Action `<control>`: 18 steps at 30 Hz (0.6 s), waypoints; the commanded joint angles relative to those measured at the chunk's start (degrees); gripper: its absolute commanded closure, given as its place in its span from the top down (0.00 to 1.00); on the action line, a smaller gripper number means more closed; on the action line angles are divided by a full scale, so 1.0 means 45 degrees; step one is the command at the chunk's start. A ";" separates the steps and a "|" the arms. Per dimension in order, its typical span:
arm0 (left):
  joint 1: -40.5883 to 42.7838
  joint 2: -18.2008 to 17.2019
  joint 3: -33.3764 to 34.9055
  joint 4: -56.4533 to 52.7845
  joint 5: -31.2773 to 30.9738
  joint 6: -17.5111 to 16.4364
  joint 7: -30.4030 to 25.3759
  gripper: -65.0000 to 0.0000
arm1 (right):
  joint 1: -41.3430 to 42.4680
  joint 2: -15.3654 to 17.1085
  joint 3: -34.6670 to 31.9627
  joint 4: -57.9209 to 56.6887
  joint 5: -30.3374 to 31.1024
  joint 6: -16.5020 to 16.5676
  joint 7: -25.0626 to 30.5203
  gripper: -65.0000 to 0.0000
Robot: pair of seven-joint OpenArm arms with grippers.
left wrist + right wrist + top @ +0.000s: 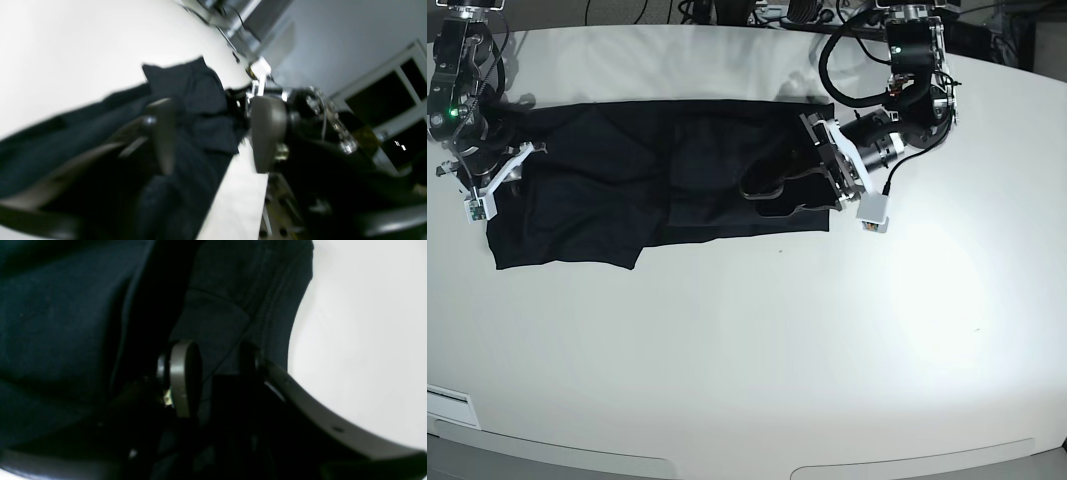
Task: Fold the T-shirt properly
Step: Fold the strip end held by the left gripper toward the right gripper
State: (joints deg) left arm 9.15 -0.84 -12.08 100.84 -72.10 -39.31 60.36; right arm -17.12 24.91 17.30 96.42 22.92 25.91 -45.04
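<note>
The black T-shirt (607,190) lies partly folded across the far half of the white table (777,350). My left gripper (767,195) is over the shirt's right part. In the blurred left wrist view the left gripper (215,133) is about half open, one finger (163,133) over the T-shirt (190,86). My right gripper (509,135) is at the shirt's far left edge. In the right wrist view the right gripper (218,363) has its jaws apart, with a fold of the T-shirt (50,323) and its stitched hem between them.
Cables and equipment (757,12) lie along the table's far edge. In the left wrist view the table's edge (240,186) runs beside the shirt, with a wall and dark windows (387,100) beyond.
</note>
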 commanded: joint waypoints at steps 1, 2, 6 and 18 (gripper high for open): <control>-0.0136 0.0015 -0.0019 0.0223 -0.0306 -0.0153 -0.0282 0.27 | -0.0078 0.0117 -0.0029 0.0039 -0.0049 0.0194 -0.0670 0.39; -0.0136 0.0015 -0.0019 0.0223 -0.0180 -0.0153 -0.0282 0.09 | -0.0078 0.0117 -0.0029 0.0039 -0.0039 0.0189 -0.0670 0.39; -0.0131 0.0053 0.0092 0.0219 0.1734 -0.0153 -0.0588 0.00 | -0.0068 0.0126 -0.0024 0.0049 0.0199 0.0189 -0.0675 0.39; -0.0136 -0.0393 0.1005 -0.2501 0.7019 0.1030 -0.3211 0.00 | 0.1253 0.0194 0.0024 0.0248 0.0899 0.0102 -0.1010 0.40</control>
State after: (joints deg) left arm 8.67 -2.31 -7.46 89.56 -41.08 -35.94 45.25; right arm -12.12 24.75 17.10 96.47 26.30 26.22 -50.00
